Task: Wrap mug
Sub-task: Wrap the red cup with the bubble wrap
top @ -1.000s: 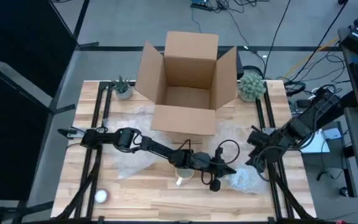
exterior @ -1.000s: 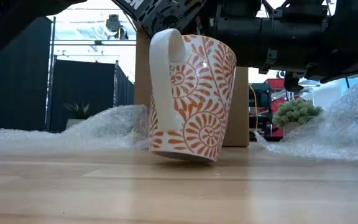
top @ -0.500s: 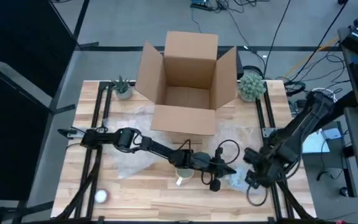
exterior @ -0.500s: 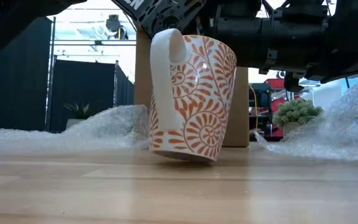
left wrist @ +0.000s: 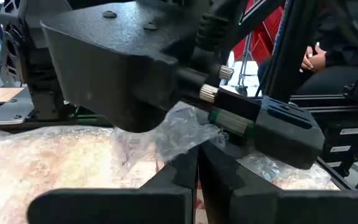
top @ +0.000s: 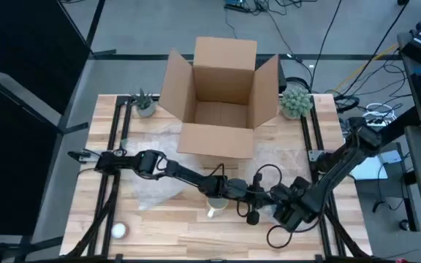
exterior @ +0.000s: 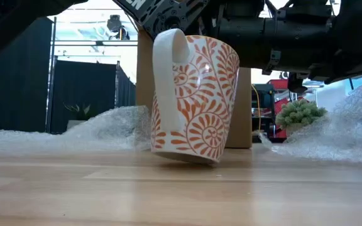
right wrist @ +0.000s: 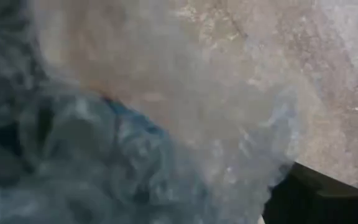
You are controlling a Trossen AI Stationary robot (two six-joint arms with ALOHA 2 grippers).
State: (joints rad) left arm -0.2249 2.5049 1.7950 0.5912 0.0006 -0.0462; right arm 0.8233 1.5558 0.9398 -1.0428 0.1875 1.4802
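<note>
White ceramic mug with orange spiral pattern [exterior: 190, 94] near the front edge of the light wooden tabletop [top: 174, 219], tilted, lifted off the wood on one side, handle toward the low camera. Left gripper [top: 258, 197] stretched low across the middle, dark fingers [left wrist: 185, 171] pressed nearly together; held on the mug's rim or not, cannot tell. Right gripper [top: 291, 208] down on crumpled clear bubble wrap [exterior: 347, 129] toward the front right corner, finger opening impossible to tell. Open brown cardboard box [top: 221, 98] at the back edge.
</note>
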